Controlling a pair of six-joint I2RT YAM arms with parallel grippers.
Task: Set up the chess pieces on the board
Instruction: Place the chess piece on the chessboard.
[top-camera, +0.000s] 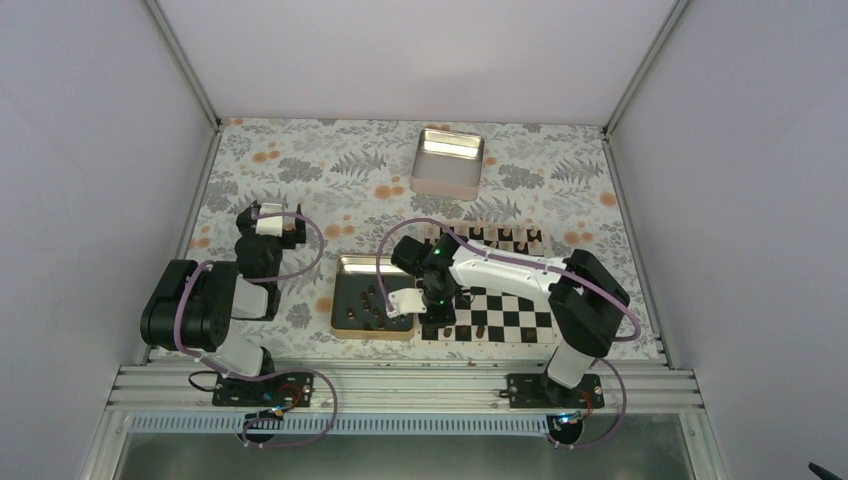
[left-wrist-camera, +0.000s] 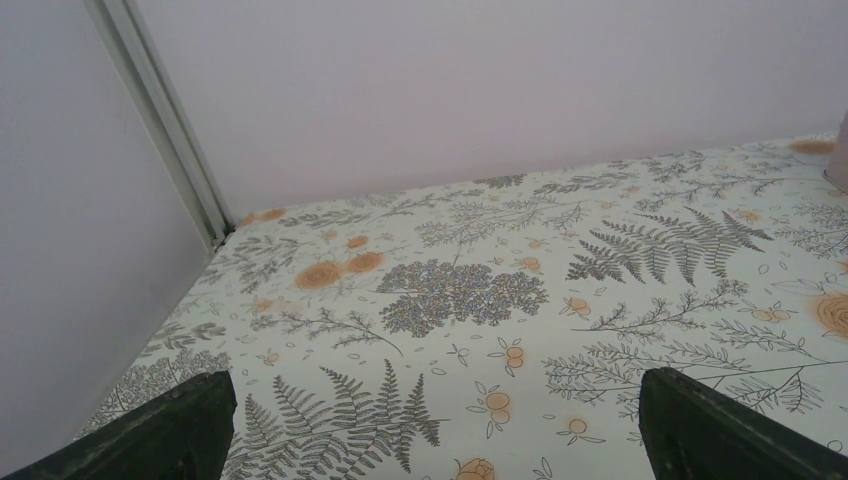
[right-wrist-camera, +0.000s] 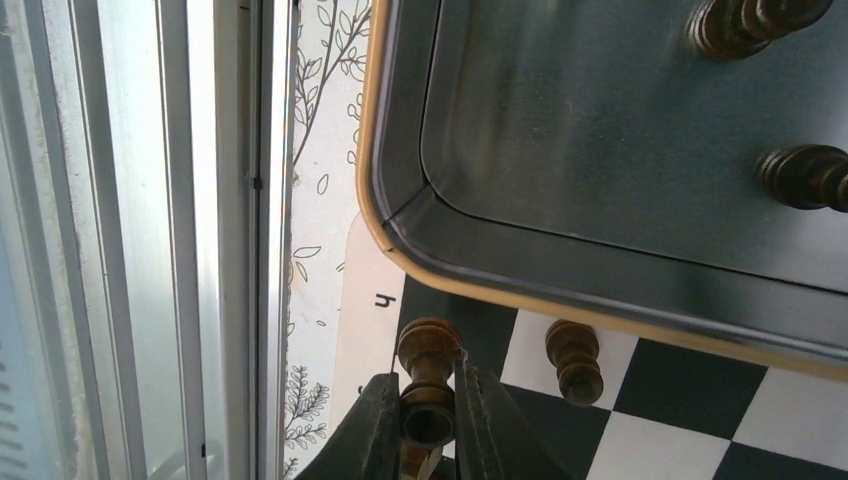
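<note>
Right gripper (right-wrist-camera: 428, 405): closed narrowly on one dark brown chess piece (right-wrist-camera: 430, 350). Its fingers (right-wrist-camera: 375, 430) pinch the upper part, and the rounded foot shows beyond them. The held piece stands upright over the dark corner square of the board (right-wrist-camera: 680, 385), next to the letter "h" printed on the board's pale border. Whether its foot touches the board cannot be told. A second dark piece (right-wrist-camera: 574, 360) stands on the white square just beside it, clear of the gripper.

Board: flat, black and white checks, pale printed border. Pale pieces (top-camera: 490, 237) stand in a row along its far edge.

Tray (top-camera: 372, 259): gold-rimmed metal, hard against the board's left side; contact with the board cannot be confirmed. More dark chess pieces (top-camera: 372, 303) lie scattered inside it. Each is turned wood, glossy brown and much smaller than a board square.

Silver tin (top-camera: 449, 160): well beyond the board's far edge.

Left gripper (left-wrist-camera: 437, 400): jaws spread wide with nothing between them, above the floral tablecloth (left-wrist-camera: 460, 290), well left of the board and past the tray.
</note>
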